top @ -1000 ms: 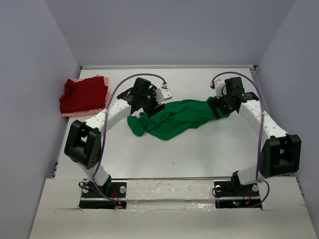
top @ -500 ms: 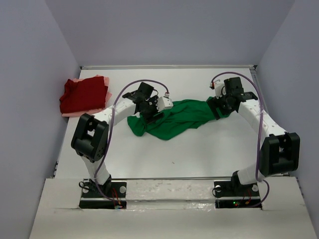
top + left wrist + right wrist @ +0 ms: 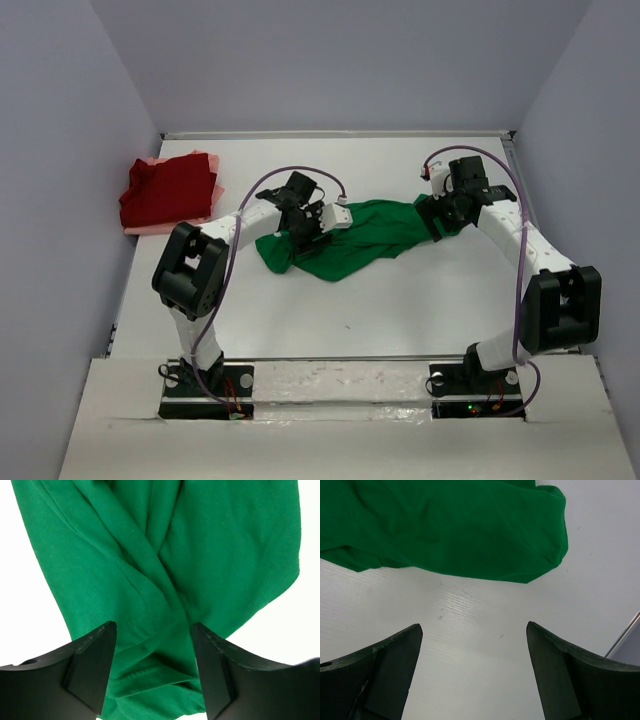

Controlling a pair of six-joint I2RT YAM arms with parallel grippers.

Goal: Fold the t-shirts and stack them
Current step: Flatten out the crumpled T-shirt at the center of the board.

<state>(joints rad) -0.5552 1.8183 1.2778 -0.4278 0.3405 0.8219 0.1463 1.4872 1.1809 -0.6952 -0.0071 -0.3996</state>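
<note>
green t-shirt point(image 3: 352, 240): bright green, unfolded, crumpled into a long twisted band across the table's middle.
dark red t-shirt point(image 3: 168, 190): folded, at the far-left side, lying on the pink one.
pale pink t-shirt point(image 3: 143, 230): beneath the red, only its edges showing.

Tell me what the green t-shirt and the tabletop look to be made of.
The green t-shirt looks like soft matte knit cloth, probably cotton jersey: it drapes in loose folds and shows a stitched hem. The tabletop looks like white corrugated plastic sheet, judging by fine parallel ridges.
</note>
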